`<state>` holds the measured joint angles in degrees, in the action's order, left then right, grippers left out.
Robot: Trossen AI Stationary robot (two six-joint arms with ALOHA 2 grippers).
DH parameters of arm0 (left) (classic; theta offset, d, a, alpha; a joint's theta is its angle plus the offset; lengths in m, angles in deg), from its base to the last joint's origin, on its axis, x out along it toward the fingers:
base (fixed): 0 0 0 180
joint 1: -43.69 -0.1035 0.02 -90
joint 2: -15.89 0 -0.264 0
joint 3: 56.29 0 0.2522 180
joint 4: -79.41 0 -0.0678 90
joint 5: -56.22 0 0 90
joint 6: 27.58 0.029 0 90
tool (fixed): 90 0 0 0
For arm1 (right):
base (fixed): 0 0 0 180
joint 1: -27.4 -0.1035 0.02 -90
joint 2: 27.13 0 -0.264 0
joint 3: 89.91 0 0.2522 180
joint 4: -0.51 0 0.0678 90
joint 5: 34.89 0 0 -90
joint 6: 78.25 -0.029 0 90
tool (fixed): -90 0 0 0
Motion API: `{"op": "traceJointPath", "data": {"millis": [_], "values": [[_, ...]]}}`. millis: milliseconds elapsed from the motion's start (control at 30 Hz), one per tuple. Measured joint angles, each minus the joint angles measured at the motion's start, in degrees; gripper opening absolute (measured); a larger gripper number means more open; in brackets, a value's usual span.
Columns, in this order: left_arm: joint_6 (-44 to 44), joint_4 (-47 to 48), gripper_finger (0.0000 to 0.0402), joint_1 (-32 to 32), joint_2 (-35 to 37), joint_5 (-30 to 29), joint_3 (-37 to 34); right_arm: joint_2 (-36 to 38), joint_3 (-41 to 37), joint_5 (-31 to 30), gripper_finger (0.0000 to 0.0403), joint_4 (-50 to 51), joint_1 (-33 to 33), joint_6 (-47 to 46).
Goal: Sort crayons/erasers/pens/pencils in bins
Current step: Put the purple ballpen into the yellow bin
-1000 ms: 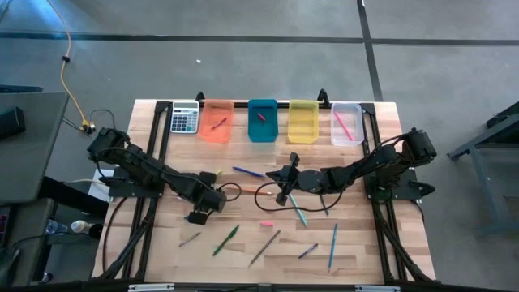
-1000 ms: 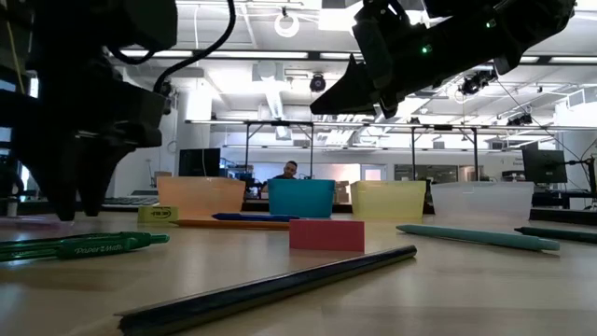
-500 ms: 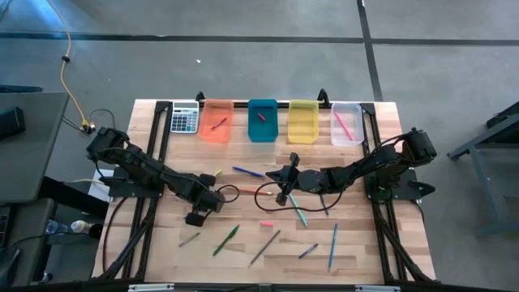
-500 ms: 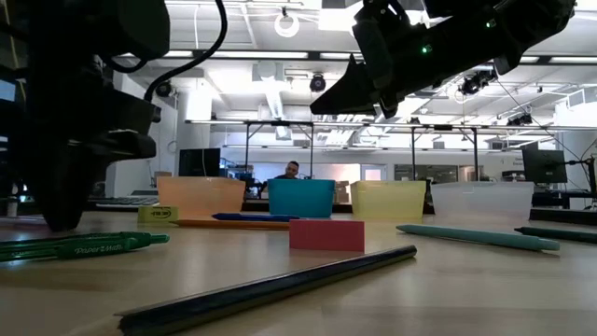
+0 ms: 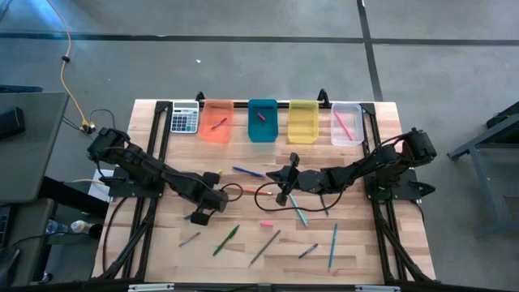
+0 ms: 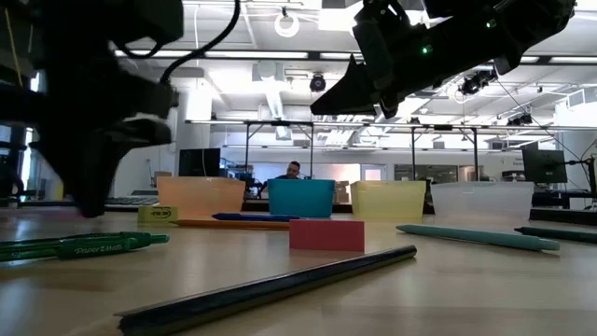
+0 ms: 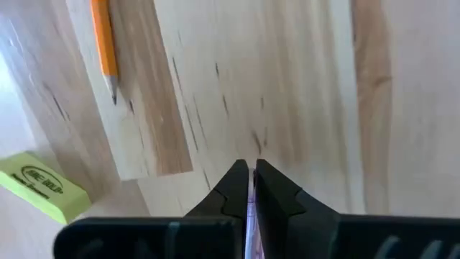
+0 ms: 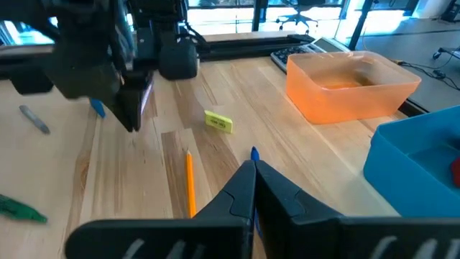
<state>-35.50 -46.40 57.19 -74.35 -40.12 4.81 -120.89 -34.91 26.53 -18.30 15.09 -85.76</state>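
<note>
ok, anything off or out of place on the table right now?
Only the calculator: it sits at the table's back edge in line with the bins, just left of the orange bin, and fits no sorting category. Nothing looks tipped, spilled or damaged.

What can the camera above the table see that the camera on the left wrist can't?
Only the high view shows the four bins, the calculator and both arms.

Only the left wrist view shows its gripper up close, jaws shut on a thin purple sliver.

Both show the orange pencil and the yellow-green eraser on the table.
</note>
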Motion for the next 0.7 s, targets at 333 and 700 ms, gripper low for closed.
{"op": "traceJointPath", "data": {"millis": [333,700], "values": [[-0.97,-1.53,0.0,-1.23,4.06,-7.75,1.65,0.0,-2.3,0.0,0.0,1.48,-0.03,-0.02],[-5.38,-15.53,0.0,-1.93,22.99,-10.91,-4.31,0.0,-12.17,0.33,0.0,-12.09,-0.51,-6.58]]}}
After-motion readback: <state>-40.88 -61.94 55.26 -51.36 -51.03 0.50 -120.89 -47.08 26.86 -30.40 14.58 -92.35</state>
